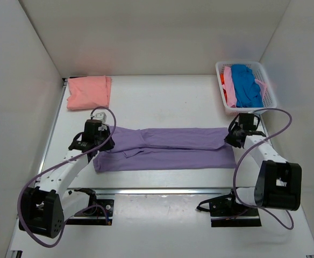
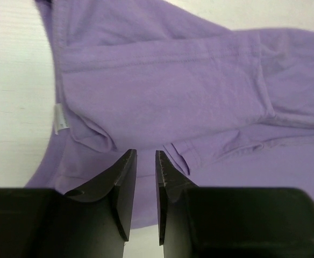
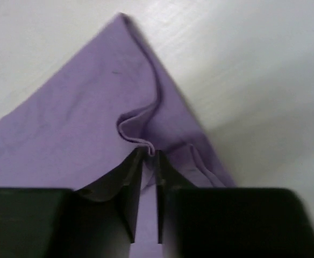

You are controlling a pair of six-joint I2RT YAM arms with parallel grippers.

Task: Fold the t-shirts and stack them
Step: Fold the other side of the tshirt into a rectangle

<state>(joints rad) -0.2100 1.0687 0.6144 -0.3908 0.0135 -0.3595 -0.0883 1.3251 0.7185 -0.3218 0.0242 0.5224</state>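
Your right pincer is nearly closed, pinching a puckered edge at the right end of the large lavender-purple cloth t-shirt. Your left pincer stands narrow at the left end; whether it grips is unclear.

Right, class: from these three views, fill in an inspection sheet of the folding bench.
Surface: white table.
Job's things: lavender t-shirt part-folded lengthwise, centre; salmon-pink t-shirt folded, far left; blue shirt, pink shirt, orange shirt in white basket, far right.
Clutter: nothing seen.
Grippers: right pincer pinching a fold of the lavender t-shirt; left pincer over its other end, jaws narrowly apart, grip unclear.
Cables: purple cables looping off both arms.
Surroundings: white walls on three sides.
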